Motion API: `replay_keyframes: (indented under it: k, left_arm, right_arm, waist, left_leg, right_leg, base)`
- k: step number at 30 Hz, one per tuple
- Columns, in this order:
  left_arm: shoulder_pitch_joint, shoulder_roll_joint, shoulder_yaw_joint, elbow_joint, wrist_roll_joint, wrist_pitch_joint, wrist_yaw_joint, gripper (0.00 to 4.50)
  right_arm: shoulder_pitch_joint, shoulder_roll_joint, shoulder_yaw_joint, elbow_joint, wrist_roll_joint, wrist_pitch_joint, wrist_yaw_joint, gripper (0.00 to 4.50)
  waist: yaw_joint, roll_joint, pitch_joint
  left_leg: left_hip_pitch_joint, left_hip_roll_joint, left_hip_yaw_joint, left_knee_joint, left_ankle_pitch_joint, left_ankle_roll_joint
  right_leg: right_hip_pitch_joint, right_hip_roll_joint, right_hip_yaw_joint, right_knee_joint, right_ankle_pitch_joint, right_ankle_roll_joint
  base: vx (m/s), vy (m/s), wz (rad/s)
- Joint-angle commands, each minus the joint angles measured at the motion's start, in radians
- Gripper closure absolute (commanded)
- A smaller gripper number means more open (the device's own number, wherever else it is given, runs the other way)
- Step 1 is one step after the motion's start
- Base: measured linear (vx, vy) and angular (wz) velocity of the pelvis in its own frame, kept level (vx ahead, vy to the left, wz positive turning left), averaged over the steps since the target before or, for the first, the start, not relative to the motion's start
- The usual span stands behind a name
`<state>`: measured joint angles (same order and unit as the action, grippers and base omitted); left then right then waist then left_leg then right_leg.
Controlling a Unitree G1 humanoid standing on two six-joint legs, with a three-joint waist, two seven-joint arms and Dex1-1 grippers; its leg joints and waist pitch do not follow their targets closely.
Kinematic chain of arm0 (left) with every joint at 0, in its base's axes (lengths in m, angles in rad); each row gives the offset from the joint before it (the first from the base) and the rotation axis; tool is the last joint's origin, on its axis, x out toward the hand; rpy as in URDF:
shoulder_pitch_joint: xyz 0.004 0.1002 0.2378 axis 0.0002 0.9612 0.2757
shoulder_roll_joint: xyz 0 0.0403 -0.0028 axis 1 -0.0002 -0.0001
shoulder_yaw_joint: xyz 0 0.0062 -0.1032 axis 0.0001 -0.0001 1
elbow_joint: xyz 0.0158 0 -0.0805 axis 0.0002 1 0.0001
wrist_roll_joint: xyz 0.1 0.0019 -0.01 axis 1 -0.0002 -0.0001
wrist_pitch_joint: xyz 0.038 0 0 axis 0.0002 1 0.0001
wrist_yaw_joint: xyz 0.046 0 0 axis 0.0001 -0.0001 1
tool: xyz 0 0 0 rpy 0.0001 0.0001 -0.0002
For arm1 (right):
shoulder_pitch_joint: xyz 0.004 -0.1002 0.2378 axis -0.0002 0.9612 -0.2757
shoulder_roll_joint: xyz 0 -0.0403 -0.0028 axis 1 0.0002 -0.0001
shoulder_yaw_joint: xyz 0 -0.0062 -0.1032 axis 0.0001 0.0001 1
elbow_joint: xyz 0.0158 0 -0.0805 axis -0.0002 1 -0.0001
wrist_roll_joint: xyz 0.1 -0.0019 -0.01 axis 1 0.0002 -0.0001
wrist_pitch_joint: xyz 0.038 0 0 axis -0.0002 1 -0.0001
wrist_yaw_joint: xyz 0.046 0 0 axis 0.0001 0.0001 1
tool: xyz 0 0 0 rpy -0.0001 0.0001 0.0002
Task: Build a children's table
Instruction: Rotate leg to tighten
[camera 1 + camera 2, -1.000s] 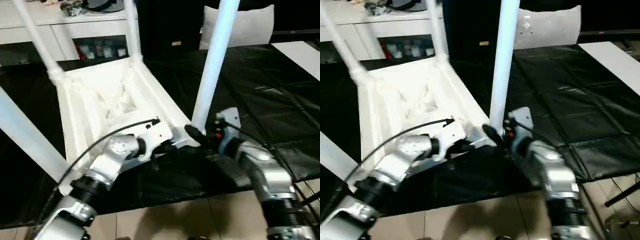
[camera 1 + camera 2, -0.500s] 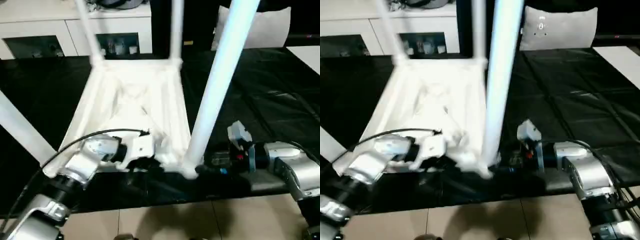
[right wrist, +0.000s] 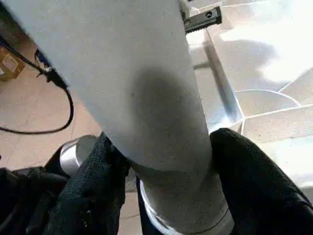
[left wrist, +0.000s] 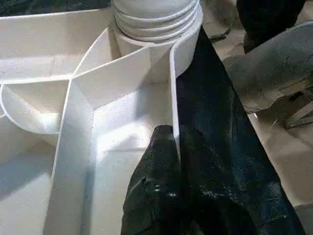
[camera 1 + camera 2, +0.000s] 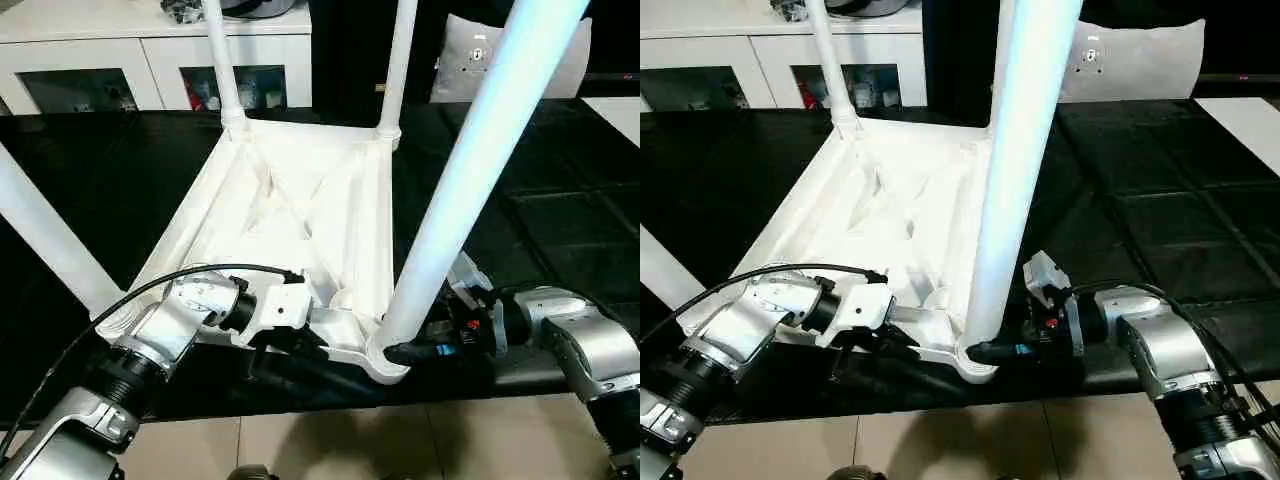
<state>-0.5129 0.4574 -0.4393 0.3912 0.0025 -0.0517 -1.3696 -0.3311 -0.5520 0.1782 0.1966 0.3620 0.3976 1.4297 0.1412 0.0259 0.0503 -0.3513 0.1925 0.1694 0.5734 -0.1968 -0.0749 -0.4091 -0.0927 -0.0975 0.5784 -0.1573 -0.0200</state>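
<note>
While the children's table [image 5: 300, 210] lies upside down on the black mat [image 5: 560, 220], legs up, the left gripper [image 4: 171, 161] is pinched tight on its near rim wall. Near-right leg [image 5: 470, 180] stands in its corner socket, blocking the middle; right gripper [image 3: 161, 181] wraps its base. White cabinet [image 5: 110, 60] behind left, cushion [image 5: 500, 55] behind right. Open mat to the right, tiled floor [image 5: 420, 440] at the near edge. Versus a second ago, the table has swung round squarer.
</note>
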Motion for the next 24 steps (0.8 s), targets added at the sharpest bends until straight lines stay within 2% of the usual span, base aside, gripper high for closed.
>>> replay_keyframes:
  k: [1, 4, 5, 6, 7, 8, 9, 10, 12, 14, 15, 18, 19, 21, 22, 23, 24]
  left_arm:
    - [0.011, -0.007, -0.011, -0.034, -0.006, 0.014, -0.012, 4.50]
    - [0.019, -0.026, 0.009, -0.050, -0.013, 0.056, 0.036, 4.50]
    - [0.020, -0.057, 0.032, -0.050, -0.014, 0.095, 0.101, 4.50]
    - [0.020, -0.058, 0.033, -0.050, -0.014, 0.096, 0.103, 4.50]
    - [0.019, -0.094, 0.057, -0.044, -0.010, 0.131, 0.182, 4.50]
    - [0.019, -0.094, 0.057, -0.044, -0.010, 0.131, 0.182, 4.50]
    - [0.014, -0.118, 0.071, -0.032, -0.002, 0.152, 0.236, 4.50]
    - [0.010, -0.136, 0.076, -0.022, 0.007, 0.178, 0.278, 4.50]
    - [0.006, -0.157, 0.079, -0.012, 0.021, 0.209, 0.327, 4.50]
    - [0.004, -0.176, 0.082, -0.009, 0.030, 0.239, 0.364, 4.50]
    - [0.002, -0.201, 0.086, -0.005, 0.037, 0.273, 0.405, 4.50]
    - [-0.019, -0.305, 0.125, 0.022, 0.041, 0.341, 0.546, 4.50]
    - [-0.022, -0.327, 0.131, 0.026, 0.045, 0.350, 0.573, 4.50]
    - [-0.020, -0.340, 0.126, 0.025, 0.051, 0.350, 0.584, 4.50]
    - [-0.018, -0.342, 0.120, 0.022, 0.055, 0.351, 0.586, 4.50]
    - [-0.017, -0.342, 0.115, 0.021, 0.058, 0.351, 0.588, 4.50]
    - [-0.014, -0.338, 0.106, 0.016, 0.060, 0.348, 0.581, 4.50]
  right_arm:
    - [0.015, 0.016, -0.012, -0.036, 0.025, 0.015, -0.033, 2.07]
    - [0.029, 0.039, -0.029, -0.051, 0.031, 0.030, -0.095, 2.24]
    - [0.035, 0.074, -0.046, -0.048, 0.007, 0.021, -0.186, 2.26]
    - [0.035, 0.075, -0.046, -0.048, 0.006, 0.021, -0.189, 2.26]
    - [0.028, 0.123, -0.067, -0.026, -0.031, 0.026, -0.315, 2.29]
    - [0.028, 0.123, -0.067, -0.026, -0.031, 0.026, -0.315, 2.32]
    - [0.019, 0.155, -0.074, 0.004, -0.075, 0.016, -0.413, 2.35]
    - [0.013, 0.180, -0.083, 0.022, -0.099, 0.007, -0.478, 2.37]
    - [0.005, 0.213, -0.100, 0.042, -0.119, 0.013, -0.562, 2.43]
    - [-0.002, 0.245, -0.117, 0.055, -0.131, 0.028, -0.642, 2.47]
    - [-0.010, 0.280, -0.135, 0.070, -0.148, 0.041, -0.732, 2.48]
    - [-0.032, 0.398, -0.190, 0.115, -0.190, 0.035, -0.987, 2.48]
    - [-0.035, 0.427, -0.204, 0.125, -0.193, 0.024, -1.037, 2.48]
    - [-0.033, 0.445, -0.201, 0.126, -0.184, 0.001, -1.024, 2.48]
    - [-0.031, 0.452, -0.199, 0.122, -0.179, -0.005, -1.017, 2.48]
    - [-0.029, 0.457, -0.199, 0.119, -0.176, -0.009, -1.012, 1.94]
    - [-0.026, 0.462, -0.199, 0.115, -0.167, -0.009, -1.008, 1.80]
  waist:
    - [-0.005, -0.010, -0.061]
    - [-0.007, -0.011, -0.058]
    - [-0.008, -0.011, -0.056]
    - [-0.011, -0.012, -0.054]
    - [-0.010, -0.009, -0.055]
    - [-0.019, -0.011, -0.051]
    - [-0.028, -0.012, -0.051]
    - [-0.036, -0.013, -0.050]
    - [-0.058, -0.014, -0.051]
    - [-0.065, -0.014, -0.052]
    - [-0.075, -0.013, -0.053]
    - [-0.084, -0.013, -0.054]
    - [-0.085, -0.009, -0.054]
    - [-0.085, -0.010, -0.058]
    - [-0.084, -0.005, -0.060]
    - [-0.083, -0.008, -0.059]
    - [-0.082, -0.009, -0.061]
  left_leg:
    - [-0.003, 0.040, -0.001, -0.058, -0.128, 0.079]
    - [-0.004, 0.038, -0.001, -0.061, -0.148, 0.065]
    - [-0.002, 0.037, -0.001, -0.063, -0.164, 0.059]
    - [-0.002, 0.034, -0.002, -0.064, -0.176, 0.048]
    - [0.001, 0.034, -0.003, -0.065, -0.186, 0.043]
    - [0.001, 0.030, -0.003, -0.067, -0.204, 0.030]
    - [-0.001, 0.028, -0.007, -0.069, -0.221, 0.023]
    - [-0.005, 0.026, -0.008, -0.069, -0.222, 0.019]
    - [-0.005, 0.021, -0.012, -0.068, -0.238, 0.008]
    - [-0.009, 0.020, -0.012, -0.068, -0.235, 0.016]
    - [-0.003, 0.020, -0.008, -0.065, -0.233, 0.026]
    - [-0.003, 0.016, -0.007, -0.063, -0.218, 0.021]
    - [-0.003, 0.016, -0.008, -0.063, -0.220, 0.021]
    - [-0.005, 0.018, -0.009, -0.065, -0.220, 0.033]
    - [-0.003, 0.019, -0.008, -0.064, -0.221, 0.037]
    - [-0.002, 0.021, -0.007, -0.064, -0.219, 0.045]
    - [-0.008, 0.020, -0.007, -0.065, -0.204, 0.051]
  right_leg:
    - [0.060, -0.058, 0.049, -0.053, -0.228, -0.206]
    - [0.062, -0.059, 0.049, -0.060, -0.289, -0.182]
    - [0.060, -0.059, 0.048, -0.067, -0.338, -0.165]
    - [0.059, -0.059, 0.047, -0.072, -0.381, -0.149]
    - [0.058, -0.060, 0.046, -0.075, -0.408, -0.141]
    - [0.054, -0.059, 0.044, -0.083, -0.460, -0.120]
    - [0.058, -0.060, 0.040, -0.089, -0.513, -0.093]
    - [0.058, -0.058, 0.039, -0.089, -0.524, -0.082]
    - [0.056, -0.057, 0.032, -0.097, -0.559, -0.060]
    - [0.058, -0.057, 0.034, -0.098, -0.549, -0.055]
    - [0.050, -0.052, 0.036, -0.098, -0.528, -0.063]
    - [0.049, -0.052, 0.033, -0.101, -0.534, -0.067]
    - [0.047, -0.052, 0.034, -0.100, -0.533, -0.068]
    - [0.050, -0.052, 0.036, -0.098, -0.501, -0.068]
    - [0.048, -0.052, 0.037, -0.098, -0.487, -0.072]
    - [0.047, -0.050, 0.039, -0.096, -0.458, -0.082]
    - [0.054, -0.050, 0.040, -0.090, -0.431, -0.089]
  base:
    - [0.000, 0.000, 0.00]
    - [0.000, 0.000, 0.00]
    - [0.000, 0.000, 0.00]
    - [0.000, 0.000, 0.00]
    - [0.000, 0.000, 0.00]
    - [0.000, 0.000, 0.00]
    - [0.000, 0.000, 0.00]
    - [0.000, 0.000, 0.00]
    - [0.000, 0.000, 0.00]
    - [0.000, 0.000, 0.00]
    - [0.000, 0.000, 0.00]
    - [0.000, 0.000, 0.00]
    - [0.000, 0.000, 0.00]
    - [0.000, 0.000, 0.00]
    - [0.000, 0.000, 0.00]
    - [0.000, 0.000, 0.00]
    - [0.000, 0.000, 0.00]
